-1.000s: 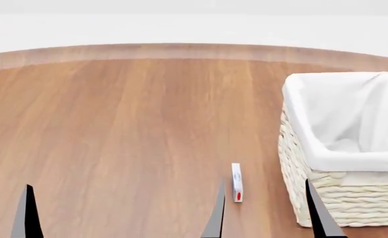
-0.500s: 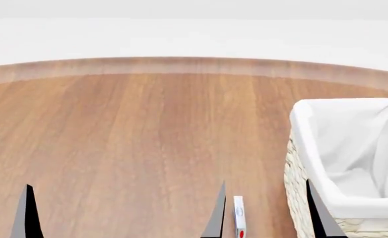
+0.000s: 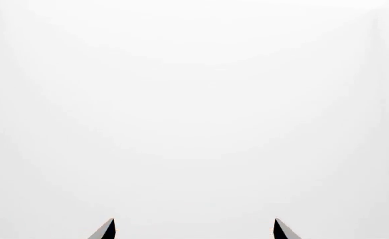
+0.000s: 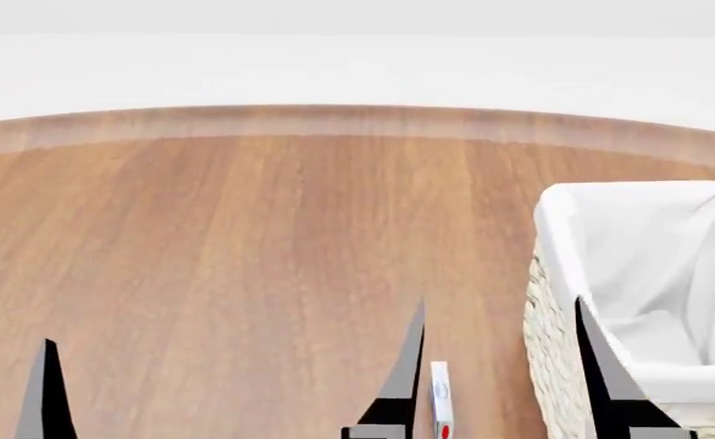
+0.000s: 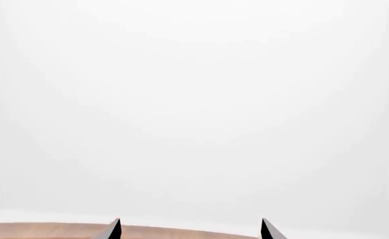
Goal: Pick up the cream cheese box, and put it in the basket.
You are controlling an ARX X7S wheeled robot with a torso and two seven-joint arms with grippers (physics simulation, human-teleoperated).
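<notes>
Only head cam shows cream cheese box point(image 4: 440, 400) beside basket point(image 4: 553, 338); right claw point(image 4: 504, 366) wide, left too.

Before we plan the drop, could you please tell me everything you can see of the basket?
The basket is a large rectangular one of cream-white woven wicker, with a white cloth liner folded over its rim. It stands upright on the wooden table at the head view's right, cut off by the frame. Nothing shows inside but cloth. No contact with the right gripper can be seen.
</notes>
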